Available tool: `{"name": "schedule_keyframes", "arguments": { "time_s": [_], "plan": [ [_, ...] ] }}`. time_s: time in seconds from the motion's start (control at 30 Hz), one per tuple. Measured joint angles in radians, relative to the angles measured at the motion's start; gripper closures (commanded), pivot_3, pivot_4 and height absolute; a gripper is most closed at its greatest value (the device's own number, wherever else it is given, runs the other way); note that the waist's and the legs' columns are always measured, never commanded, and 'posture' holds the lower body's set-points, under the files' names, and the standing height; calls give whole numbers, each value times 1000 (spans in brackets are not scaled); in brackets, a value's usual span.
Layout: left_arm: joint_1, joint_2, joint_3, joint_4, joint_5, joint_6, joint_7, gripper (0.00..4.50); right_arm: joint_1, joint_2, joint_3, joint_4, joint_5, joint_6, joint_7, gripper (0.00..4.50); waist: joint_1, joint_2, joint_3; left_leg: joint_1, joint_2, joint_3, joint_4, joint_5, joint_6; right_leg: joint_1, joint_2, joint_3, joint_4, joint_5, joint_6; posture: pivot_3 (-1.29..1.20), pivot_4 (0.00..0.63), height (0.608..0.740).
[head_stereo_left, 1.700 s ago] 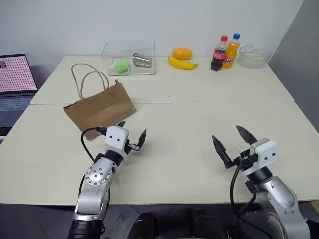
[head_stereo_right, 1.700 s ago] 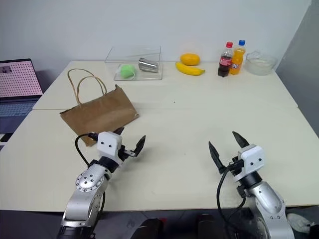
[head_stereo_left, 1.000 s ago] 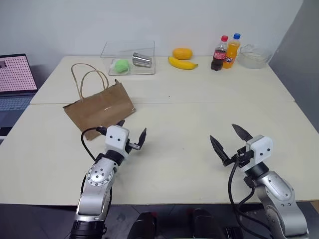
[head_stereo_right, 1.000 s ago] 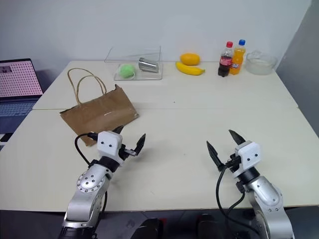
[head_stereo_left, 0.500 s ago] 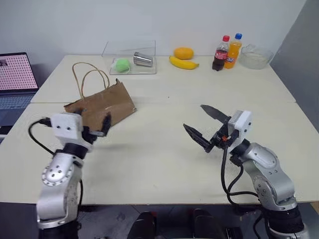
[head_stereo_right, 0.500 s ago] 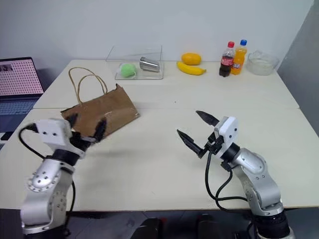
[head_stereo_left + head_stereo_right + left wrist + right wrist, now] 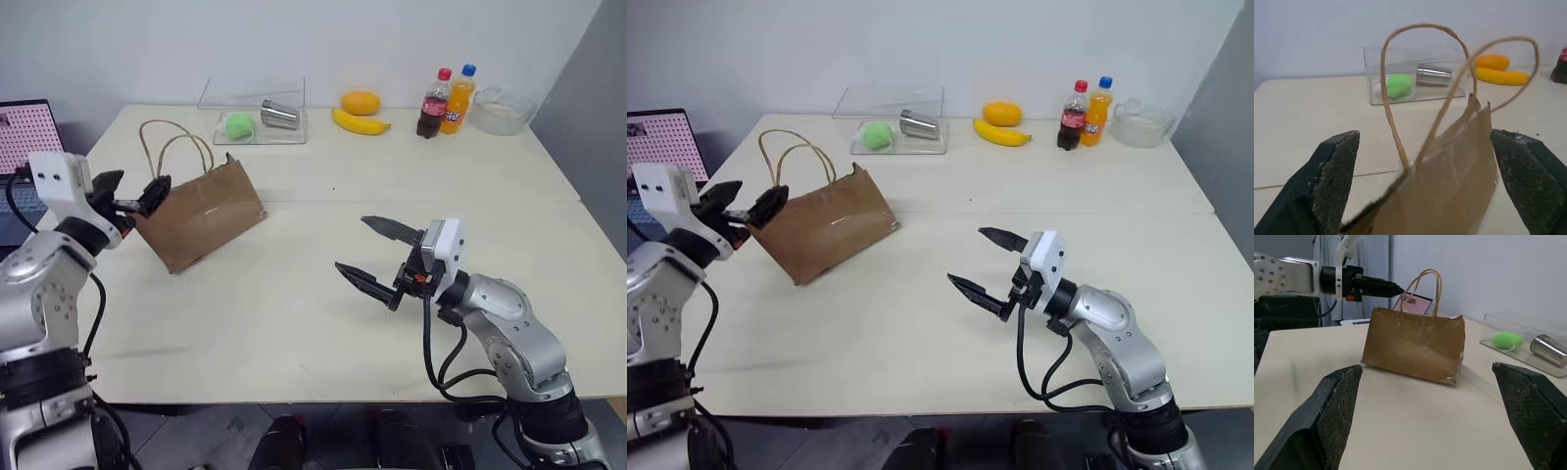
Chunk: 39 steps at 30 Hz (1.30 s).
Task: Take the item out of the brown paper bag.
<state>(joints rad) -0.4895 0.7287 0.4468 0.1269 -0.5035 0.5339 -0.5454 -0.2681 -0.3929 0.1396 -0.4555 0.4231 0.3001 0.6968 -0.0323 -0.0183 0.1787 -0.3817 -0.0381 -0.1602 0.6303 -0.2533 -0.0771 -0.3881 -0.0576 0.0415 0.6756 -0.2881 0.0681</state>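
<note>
- Left gripper [image 7: 130,192] at 9 o'clock of the table [image 7: 323,323], level with the top edge of the brown paper bag [image 7: 201,217], jaws spread wide, empty; touching nothing. Left wrist view: bag mouth and the two loop handles [image 7: 1449,73] standing right between the fingers [image 7: 1334,171].
- Risk, left side: closing now likely to pinch only a thin handle or a single paper wall; bag light and creased, so likely to tip or slide toward 3 o'clock rather than open.
- Risk, left side: pressing the top edge down apt to flatten the mouth shut and block any reach inside.
- Brown paper bag upright at about 10 o'clock of the table, mouth up. Item presumably inside; hidden by the paper, so position and lean impossible to tell.
- Risk, centre: blind reach into a narrow mouth; paper may fold over the item or tear at a handle root.
- Right gripper [image 7: 989,267] near table centre, well apart from the bag, pointing toward 9 o'clock at it, jaws wide apart, holding nothing, hovering above the tabletop.
- Risk, right side: approach on this line likely to hit the bag's broad side wall, not its mouth, and push the bag into the left gripper.
- Clear tray [image 7: 892,122], banana [image 7: 1001,135] and soda bottles [image 7: 1085,113] along 11 to 1 o'clock, well clear of both arms; no hazard judged there.
</note>
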Motion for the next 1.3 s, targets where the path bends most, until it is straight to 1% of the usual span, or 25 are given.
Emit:
{"name": "schedule_keyframes", "arguments": {
  "time_s": [0.27,0.33,0.57,0.77,0.87,0.9,1.07,1.23,1.27,1.3],
  "plan": [
    [-190,17,-126,315,95,-79,-96,23,-21,-17,-1,-26,0,24,0,0,-1,-1,1,0,0,0,0,0,0,-1,0,0,0,0,0,0,150,740],
    [-249,18,-139,393,117,-106,-108,23,-27,-23,-1,-28,0,31,0,0,-1,-1,1,-1,0,0,0,0,0,-1,0,0,0,0,0,0,150,740],
    [-390,34,-152,569,160,-177,-147,23,-35,-45,-5,-47,13,53,4,0,-4,-2,1,-1,0,0,0,0,0,-1,0,0,1,0,0,0,150,740],
    [-465,49,-167,697,208,-248,-168,23,-40,-61,-3,-55,42,78,23,0,-4,-2,1,-1,0,0,0,0,0,-1,0,0,1,0,0,0,150,740],
    [-514,50,-179,779,239,-297,-168,619,-49,-69,-1,-55,52,89,36,0,-5,-3,2,-1,0,0,0,0,0,-1,0,0,2,0,0,0,150,740],
    [-533,50,-183,805,248,-317,-166,884,-55,-70,-1,-55,55,91,42,0,-5,-4,2,-1,0,0,0,0,0,-1,0,0,2,0,0,0,150,740],
    [-613,48,-201,916,287,-399,-164,2537,-60,-72,0,-56,70,101,50,0,-10,-5,3,-1,0,0,0,0,0,-2,0,0,2,0,0,0,150,740],
    [-650,46,-211,992,320,-456,-169,4094,-59,-81,0,-56,70,102,52,0,-13,-5,3,-1,0,0,0,0,0,-2,0,-1,2,0,0,0,150,740],
    [-661,46,-213,1006,326,-465,-174,4469,-59,-82,0,-57,70,102,51,0,-13,-5,3,-1,0,0,0,0,0,-2,0,-1,2,0,0,0,150,740],
    [-667,46,-214,1013,328,-474,-184,4469,-59,-85,0,-61,70,103,51,0,-13,-5,3,-1,0,0,0,0,0,-2,0,-1,2,0,0,0,150,740]
  ]
}}
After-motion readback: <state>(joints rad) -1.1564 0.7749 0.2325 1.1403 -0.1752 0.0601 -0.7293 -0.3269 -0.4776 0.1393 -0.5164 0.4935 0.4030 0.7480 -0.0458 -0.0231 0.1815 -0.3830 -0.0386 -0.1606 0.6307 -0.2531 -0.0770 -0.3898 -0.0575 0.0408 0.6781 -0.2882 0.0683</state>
